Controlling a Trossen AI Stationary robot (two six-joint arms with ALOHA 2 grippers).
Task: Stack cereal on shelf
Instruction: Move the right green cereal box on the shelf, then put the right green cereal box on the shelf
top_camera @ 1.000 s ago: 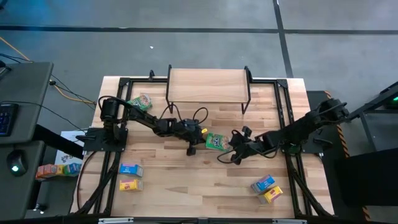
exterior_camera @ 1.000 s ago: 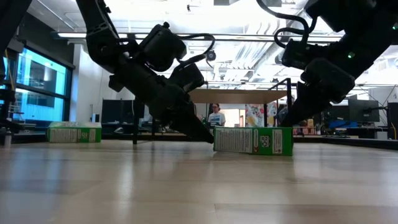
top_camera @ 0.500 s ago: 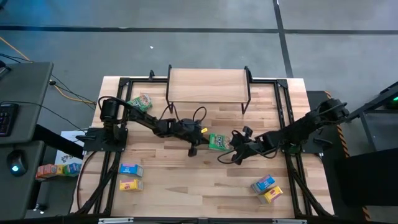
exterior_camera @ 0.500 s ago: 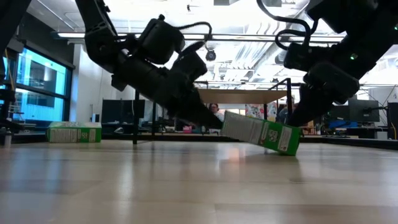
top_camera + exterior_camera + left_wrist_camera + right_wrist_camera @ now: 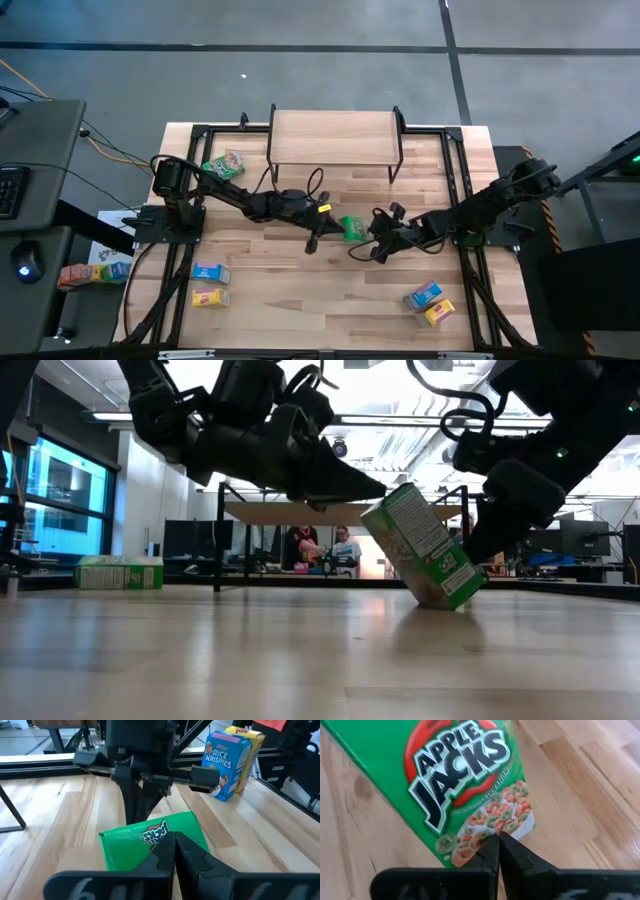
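- Step in hand, as judged: 1 green cereal box (image 5: 420, 545) is being tipped up from the tabletop (image 5: 300, 290) at mid-table, in front of the shelf (image 5: 334, 136). It stands tilted on its lower right edge, its upper end leaning left toward the left gripper (image 5: 375, 489).
- Left gripper: fingers clenched with nothing between them; the tip meets the box's raised upper end.
- Right gripper (image 5: 378, 232): fingers likewise pressed together and empty; in the right wrist view the tip sits against the box's printed face, bracing it from the right.
- Next move, as judged: bring the box fully upright, then part 1 pair of fingers to take it across its narrow sides and carry it to the far shelf top, which is bare.
- Risk: a box held only by 2 closed tips could slide or drop flat.
- Surroundings: a second green box (image 5: 224, 163) lies at the far left beside the shelf; a blue box (image 5: 207, 272) and a yellow box (image 5: 208, 296) lie near left; a blue box and yellow box pair (image 5: 430, 303) lies near right.
- Obstruction: none of these lies between the tilted box and the shelf.
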